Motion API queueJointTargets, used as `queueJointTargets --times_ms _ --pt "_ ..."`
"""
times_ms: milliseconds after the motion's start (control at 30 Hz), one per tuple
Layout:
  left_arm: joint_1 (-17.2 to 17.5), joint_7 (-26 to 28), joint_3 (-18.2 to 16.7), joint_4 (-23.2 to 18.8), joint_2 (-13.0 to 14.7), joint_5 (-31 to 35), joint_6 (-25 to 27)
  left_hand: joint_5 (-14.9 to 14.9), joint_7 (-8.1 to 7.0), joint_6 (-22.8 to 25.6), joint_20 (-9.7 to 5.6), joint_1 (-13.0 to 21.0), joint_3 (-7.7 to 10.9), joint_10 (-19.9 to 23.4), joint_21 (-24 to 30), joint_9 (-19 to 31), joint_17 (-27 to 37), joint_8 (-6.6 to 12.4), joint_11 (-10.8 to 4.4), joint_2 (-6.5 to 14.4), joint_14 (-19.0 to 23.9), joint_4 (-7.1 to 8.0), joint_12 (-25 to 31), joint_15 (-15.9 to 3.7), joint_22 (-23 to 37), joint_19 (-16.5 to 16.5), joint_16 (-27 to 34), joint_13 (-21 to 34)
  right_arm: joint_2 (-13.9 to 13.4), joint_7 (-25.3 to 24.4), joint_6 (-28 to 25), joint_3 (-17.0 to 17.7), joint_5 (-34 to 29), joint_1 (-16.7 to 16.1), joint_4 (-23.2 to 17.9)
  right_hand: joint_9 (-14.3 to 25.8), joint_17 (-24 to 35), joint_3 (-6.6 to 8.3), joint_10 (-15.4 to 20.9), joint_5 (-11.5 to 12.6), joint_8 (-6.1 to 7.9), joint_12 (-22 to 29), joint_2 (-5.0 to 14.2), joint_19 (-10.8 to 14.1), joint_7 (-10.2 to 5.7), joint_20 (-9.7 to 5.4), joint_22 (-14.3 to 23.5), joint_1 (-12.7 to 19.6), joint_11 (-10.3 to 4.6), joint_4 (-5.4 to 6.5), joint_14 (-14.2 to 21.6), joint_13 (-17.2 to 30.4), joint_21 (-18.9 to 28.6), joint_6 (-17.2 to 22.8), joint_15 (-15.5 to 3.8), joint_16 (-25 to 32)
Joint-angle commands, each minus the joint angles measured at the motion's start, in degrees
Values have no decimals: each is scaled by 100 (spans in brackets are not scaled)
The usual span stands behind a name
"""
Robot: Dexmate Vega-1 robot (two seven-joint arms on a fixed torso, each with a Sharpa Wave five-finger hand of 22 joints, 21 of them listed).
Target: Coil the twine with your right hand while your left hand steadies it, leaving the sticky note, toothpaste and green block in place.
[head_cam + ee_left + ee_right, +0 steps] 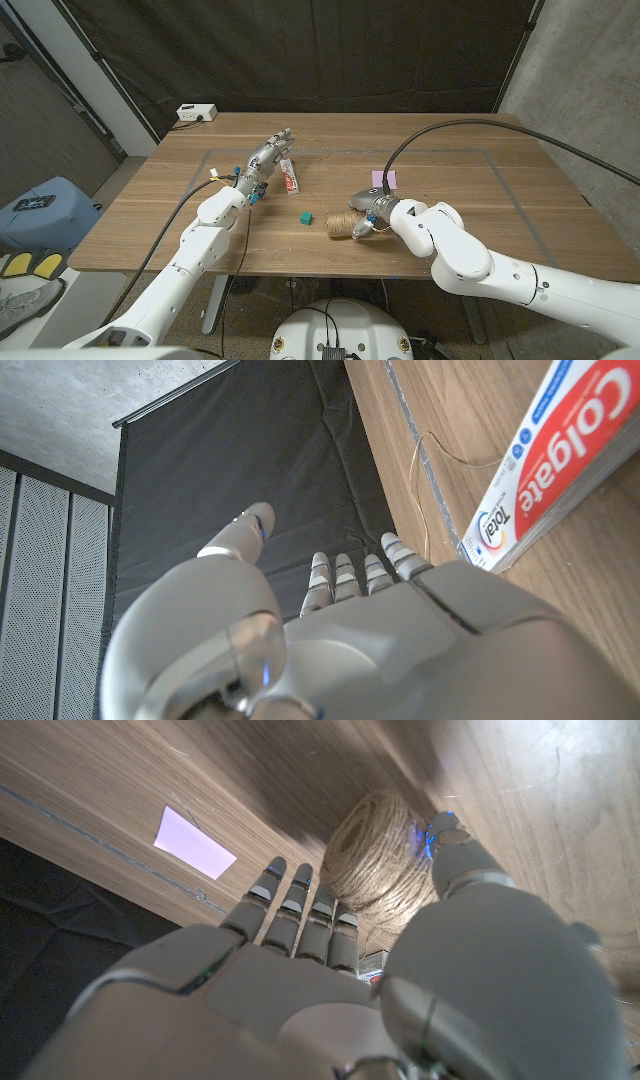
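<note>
A ball of tan twine [340, 226] [375, 860] lies near the table's front middle. My right hand [368, 210] [330, 970] is just to its right, fingers [300, 905] stretched out and thumb beside the ball, not closed around it. A thin loose strand [430, 460] runs over the table near the back. My left hand [268, 155] [340, 620] reaches toward the back with straight, spread fingers, holding nothing, beside the toothpaste tube [289, 177] [545, 460]. The green block [305, 217] sits left of the ball. The purple sticky note [384, 179] [195, 842] lies behind my right hand.
A white box [196, 113] stands at the wooden table's [470, 190] back left corner. A black cable [450, 125] arcs over the right side. A dark curtain hangs behind. A blue stool [40, 205] stands off the left edge.
</note>
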Motion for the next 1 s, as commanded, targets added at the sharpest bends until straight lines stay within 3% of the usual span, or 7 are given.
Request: queueJointTargets --times_ms 33,533,600,667,1000 --pt "17 40 13 -31 -16 14 23 27 6 57 24 94 -23 44 35 11 21 27 10 8 1 21 23 37 28 40 24 30 -50 -276 113 66 -70 -123 12 20 25 73 112 13 71 57 -14 53 -40 -31 23 104 -58 3 100 24 39 156 -344 36" --pt "38 81 36 -73 -34 28 39 39 7 69 24 112 -45 61 36 12 20 26 9 9 12 23 29 29 28 42 26 31 -110 -676 199 186 -27 -328 14 11 28 195 535 26 193 215 -52 194 -189 -101 22 200 -171 -12 447 51 53 591 -570 90" --pt "43 79 36 -80 -30 27 42 40 7 70 23 114 -47 56 36 12 20 25 8 9 12 23 27 33 28 42 25 31 -121 -765 220 209 4 -360 23 8 32 219 590 25 193 232 -59 206 -201 -106 22 204 -373 -7 464 57 48 619 -574 78" --pt "49 84 37 -92 -20 33 53 41 5 68 24 116 -49 57 37 12 20 24 15 9 11 23 27 31 28 43 25 31 -126 -823 229 238 58 -386 23 7 34 228 614 24 202 239 -62 225 -218 -117 22 204 -406 -4 487 60 52 651 -577 80" --pt "-4 57 47 -51 -33 22 53 48 7 68 28 127 -62 54 37 12 20 21 8 10 13 25 25 35 28 43 24 31 -189 -1124 397 364 341 -425 23 3 37 248 695 19 232 261 -94 308 -221 -173 23 193 -438 -2 562 67 68 762 -640 81"
